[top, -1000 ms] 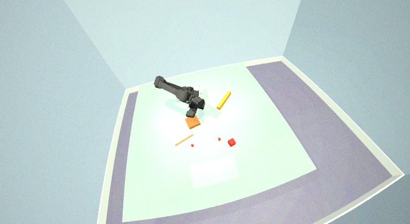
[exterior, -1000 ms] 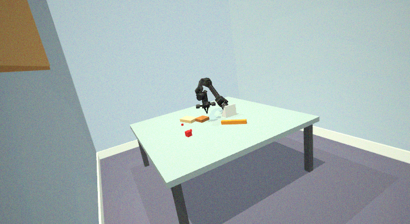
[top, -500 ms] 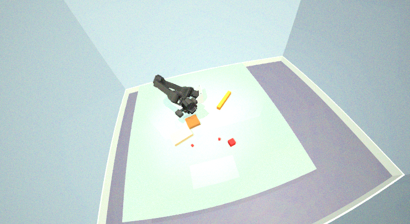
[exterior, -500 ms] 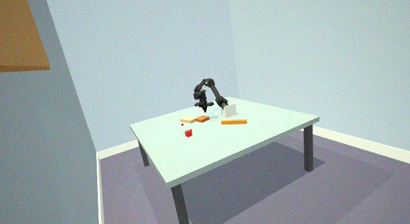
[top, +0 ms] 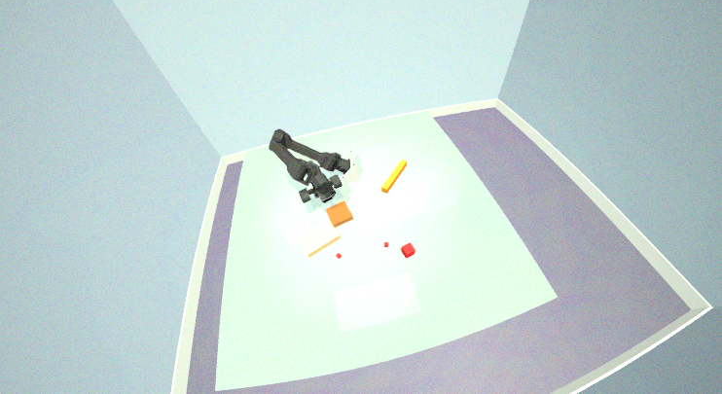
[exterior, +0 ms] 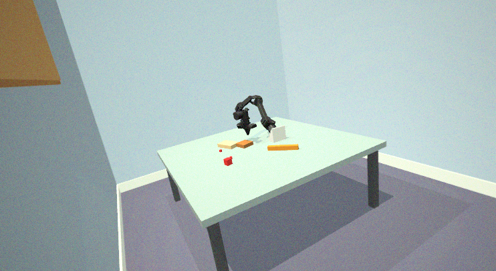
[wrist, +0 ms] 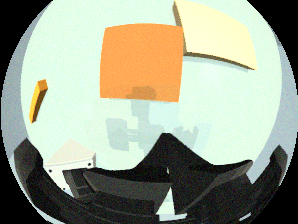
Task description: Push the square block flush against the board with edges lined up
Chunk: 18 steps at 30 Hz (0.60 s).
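The orange square block [top: 339, 213] [exterior: 244, 143] [wrist: 142, 62] lies flat. The cream board [top: 321, 239] [exterior: 226, 144] [wrist: 217, 35] lies flat beside it. In the wrist view, part of the block's right side is at or very near the lower part of the board's left end. The block reaches below the board's corner there, so their edges are not even. Whether they truly touch is too fine to tell. My gripper [top: 328, 198] [exterior: 247, 133] [wrist: 167, 135] is shut and empty. It hangs above the table, on the block's side away from the board.
A white wedge-shaped stand [top: 351, 171] [exterior: 277, 134] [wrist: 72, 153] is by the arm's base. A yellow-orange bar [top: 394, 176] [exterior: 283, 147] [wrist: 38, 101] lies beyond it. A red cube [top: 408, 250] [exterior: 227, 161] and two tiny red cubes [top: 385, 244] [top: 338, 255] lie on the table's other side.
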{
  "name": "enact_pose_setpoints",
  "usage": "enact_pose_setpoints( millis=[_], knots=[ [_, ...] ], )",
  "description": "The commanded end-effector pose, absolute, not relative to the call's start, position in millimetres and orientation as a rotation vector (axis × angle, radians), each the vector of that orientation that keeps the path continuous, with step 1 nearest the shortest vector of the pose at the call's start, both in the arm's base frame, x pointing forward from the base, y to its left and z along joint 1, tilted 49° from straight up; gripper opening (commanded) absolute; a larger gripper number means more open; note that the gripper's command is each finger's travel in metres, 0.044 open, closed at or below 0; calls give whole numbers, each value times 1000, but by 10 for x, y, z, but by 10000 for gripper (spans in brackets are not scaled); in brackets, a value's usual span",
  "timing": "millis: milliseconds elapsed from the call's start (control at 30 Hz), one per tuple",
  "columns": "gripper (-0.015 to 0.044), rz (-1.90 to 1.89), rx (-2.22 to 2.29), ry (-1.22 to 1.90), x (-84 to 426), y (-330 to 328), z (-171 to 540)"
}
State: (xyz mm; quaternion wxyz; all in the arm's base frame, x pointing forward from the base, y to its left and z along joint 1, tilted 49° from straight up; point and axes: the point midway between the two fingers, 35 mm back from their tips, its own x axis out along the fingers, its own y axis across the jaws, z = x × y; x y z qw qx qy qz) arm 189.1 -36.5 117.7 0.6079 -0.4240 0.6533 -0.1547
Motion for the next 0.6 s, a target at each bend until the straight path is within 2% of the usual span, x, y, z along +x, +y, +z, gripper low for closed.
enact_pose_setpoints(
  millis=[0,167,567],
  knots=[
    [0,-372,-967,1502,1898,-430,1143],
    [0,-380,-972,1499,1930,-784,857],
    [0,-381,-972,1499,1987,-781,846]
  ],
)
